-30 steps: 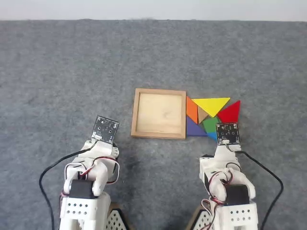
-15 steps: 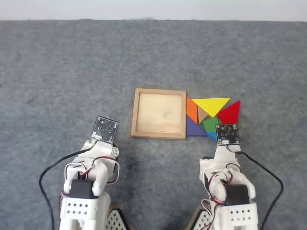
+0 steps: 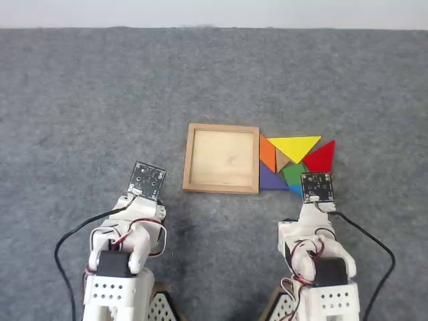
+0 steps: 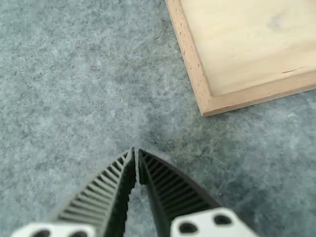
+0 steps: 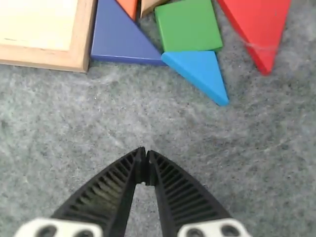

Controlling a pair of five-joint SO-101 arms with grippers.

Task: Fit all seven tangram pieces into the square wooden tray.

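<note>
While the tray is pale, pieces are bright.

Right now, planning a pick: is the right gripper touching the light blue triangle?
Apart: the right wrist view shows carpet between right gripper and light blue triangle.

A: What lay under the left gripper?
B: A grey, felt-like cover with a fuzzy nap; it spread ahead of the tips and out to either side; the same grey cover lay beneath the right gripper too.
A: And far ahead of both?
B: The cover ended in a straight edge; past it stood a pale, plain band; wall or backing board, I couldn't tell which.
A: How was the light?
B: Soft and even; it fell across the cover alike on both sides.
</note>
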